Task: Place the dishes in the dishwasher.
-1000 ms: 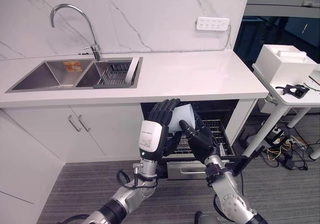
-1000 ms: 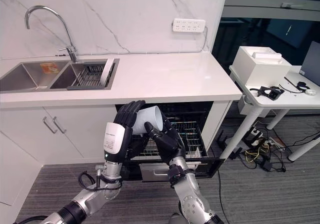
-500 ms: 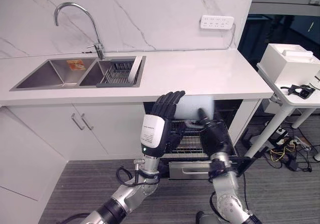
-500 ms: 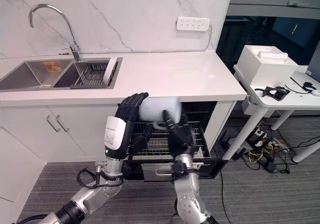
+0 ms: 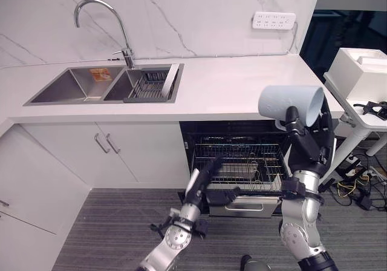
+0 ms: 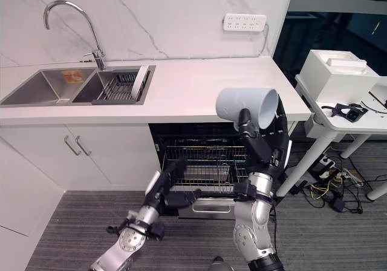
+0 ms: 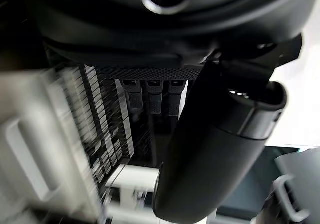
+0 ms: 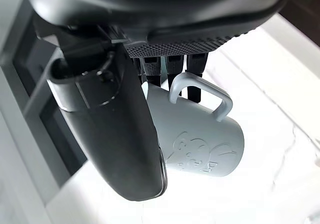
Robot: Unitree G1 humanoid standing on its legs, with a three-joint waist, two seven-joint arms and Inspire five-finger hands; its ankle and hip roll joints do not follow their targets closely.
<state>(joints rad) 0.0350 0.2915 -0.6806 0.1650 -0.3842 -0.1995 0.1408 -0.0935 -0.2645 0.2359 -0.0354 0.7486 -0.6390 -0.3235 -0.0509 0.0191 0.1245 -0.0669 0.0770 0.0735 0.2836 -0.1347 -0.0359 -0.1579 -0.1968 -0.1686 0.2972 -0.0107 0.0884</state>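
Mug held up over open dishwasher

Right hand [image 5: 309,145] curled round pale blue mug [image 5: 289,103], thumb across its side, mug on its side, raised above pulled-out dishwasher rack [image 5: 239,165] well above counter height. Left hand [image 5: 202,177] low before the rack, fingers straight, holding nothing.

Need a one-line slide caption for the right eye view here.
Right hand holds a pale grey mug on its side above the open dishwasher rack; left hand hangs low before it.

White counter [image 5: 242,89] with inset double sink [image 5: 103,84], dish rack [image 5: 151,86] inside.
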